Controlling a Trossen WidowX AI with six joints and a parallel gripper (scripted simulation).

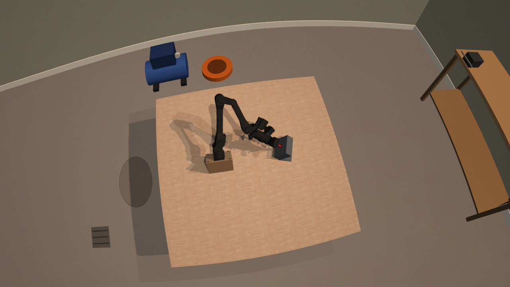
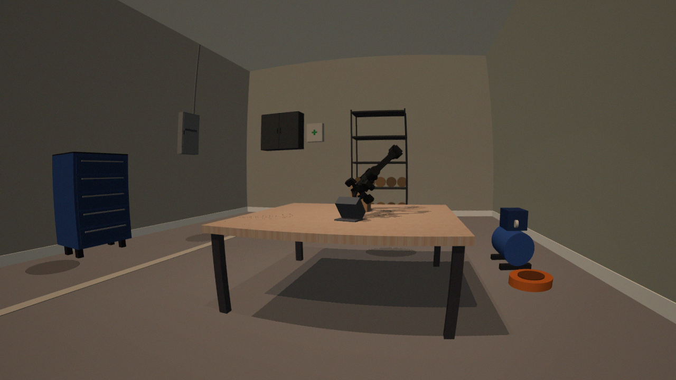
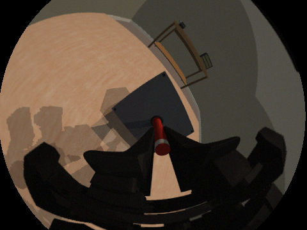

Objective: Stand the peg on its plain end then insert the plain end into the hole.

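Observation:
The red peg [image 3: 158, 129] [image 1: 279, 145] is held at a slant, its white-banded end toward the wrist camera. Its plain end is at the hole in the dark sloped panel [image 3: 144, 99] [image 1: 284, 151] [image 2: 349, 208] and looks to be inside it; how deep is hidden. The hole's dark rim shows around the peg in the wrist view. My gripper [image 3: 158, 130] [image 1: 277, 144] is shut on the peg, close in front of the panel face. In the exterior view the panel's back faces the camera and hides the peg.
The panel stands on the wooden table [image 1: 263, 207] [image 2: 401, 221] [image 3: 64, 57], with the robot's base block [image 1: 220, 166] to its left in the top view. A blue compressor [image 1: 166, 69] [image 2: 513, 245] and an orange ring [image 1: 204, 71] [image 2: 530, 284] are on the floor beyond the table.

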